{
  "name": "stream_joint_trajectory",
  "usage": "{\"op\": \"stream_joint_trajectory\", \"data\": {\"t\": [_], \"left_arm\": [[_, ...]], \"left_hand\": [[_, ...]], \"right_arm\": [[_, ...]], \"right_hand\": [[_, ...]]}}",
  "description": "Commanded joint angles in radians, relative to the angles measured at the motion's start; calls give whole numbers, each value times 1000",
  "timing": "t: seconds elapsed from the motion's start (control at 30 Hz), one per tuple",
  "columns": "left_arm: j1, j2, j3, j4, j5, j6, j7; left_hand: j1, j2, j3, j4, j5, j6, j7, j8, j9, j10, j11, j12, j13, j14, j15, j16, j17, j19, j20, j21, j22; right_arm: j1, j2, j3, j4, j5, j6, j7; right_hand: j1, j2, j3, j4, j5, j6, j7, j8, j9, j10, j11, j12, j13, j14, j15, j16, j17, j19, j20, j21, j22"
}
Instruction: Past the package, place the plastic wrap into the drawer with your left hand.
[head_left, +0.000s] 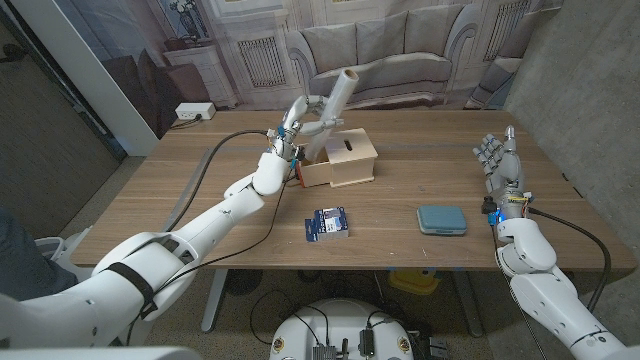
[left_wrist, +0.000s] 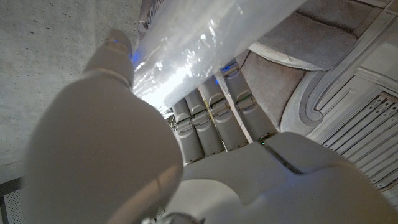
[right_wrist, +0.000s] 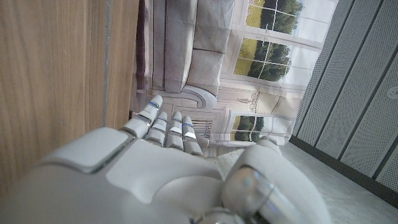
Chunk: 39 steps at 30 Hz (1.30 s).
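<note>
Left hand (head_left: 288, 135) grips the plastic wrap (head_left: 335, 100), tilted above the open drawer (head_left: 318, 170) on the table's far side; the long roll could snag the rim. Right hand (head_left: 500, 160) idle, fingers spread

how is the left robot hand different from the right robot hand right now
The left robot hand grips the plastic wrap, a tilted roll; the right robot hand holds nothing, fingers apart. The left robot hand is raised beside the wooden drawer box, in the table's far half; the right robot hand is near the table's right edge, right of the teal case. Both are white.
</note>
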Motion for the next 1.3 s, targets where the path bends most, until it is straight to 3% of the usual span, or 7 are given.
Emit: {"op": "stream_joint_trajectory", "data": {"t": [0.03, 0.7, 1.3], "left_arm": [[-6, -4, 15, 19, -5, 1, -1], [-19, -25, 28, 92, -32, -30, 0], [-43, -34, 41, 145, -37, -49, 7]], "left_hand": [[189, 184, 3, 5, -4, 44, 18, 32, 1, 1, 13, -2, 6, 8, -48, -3, 7, -9, -13, 6, 2], [190, 191, 5, 9, -3, 32, 15, 27, 2, -10, 9, -9, 17, -9, -46, -10, 16, -26, -11, 5, 2], [204, 211, 13, 8, -6, -10, -1, 15, 4, -68, 0, -38, 24, -92, -42, -38, 39, -97, 2, -8, 2]], "right_arm": [[-5, 2, 4, 3, 5, 5, 3], [-4, -1, 2, -2, 4, -9, -1], [12, 1, -10, -6, -11, -21, -16]], "right_hand": [[2, 4, -5, -1, -6, 12, -1, -1, 4, 9, 5, -2, 3, 7, 0, -6, 3, 13, 1, -6, 4], [3, 6, -7, -2, -7, 11, 1, -1, 4, 10, 7, -2, 3, 7, 1, -6, 3, 15, 1, -11, 4], [3, 7, -8, -3, -7, 11, 0, -1, 4, 10, 7, -2, 4, 7, 2, -6, 3, 17, 2, -15, 4]]}}
